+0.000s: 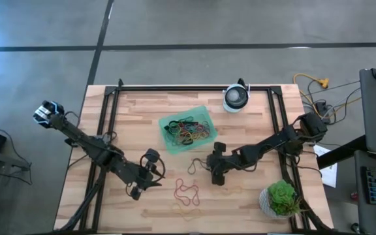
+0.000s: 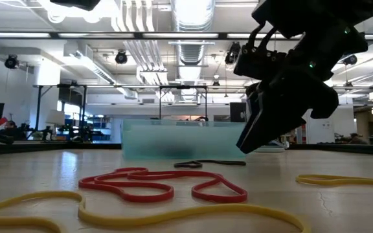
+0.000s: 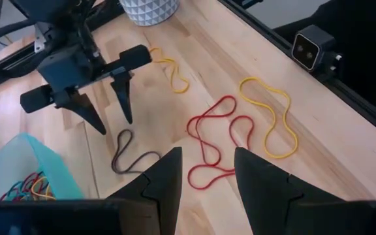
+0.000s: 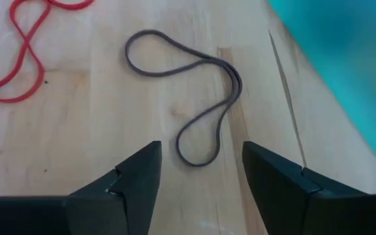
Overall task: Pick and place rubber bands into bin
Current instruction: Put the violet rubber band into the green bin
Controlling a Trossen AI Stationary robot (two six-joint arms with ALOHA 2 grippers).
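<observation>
Rubber bands [image 1: 189, 130] fill the green bin [image 1: 202, 144] mid-counter [image 1: 253, 205]. Just beside the bin lies a dark band [image 4: 194, 98], with the right gripper [image 4: 201, 171] hovering over it, jaws spread and grasping nothing. Farther from the bin lie a red band [image 1: 187, 191] and yellow bands [image 3: 269, 117]. The left gripper [image 3: 204, 176] waits near the red band, jaws released.

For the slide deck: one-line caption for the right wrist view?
Open right gripper poised over a dark rubber band on the wooden table, beside the green bin.
</observation>
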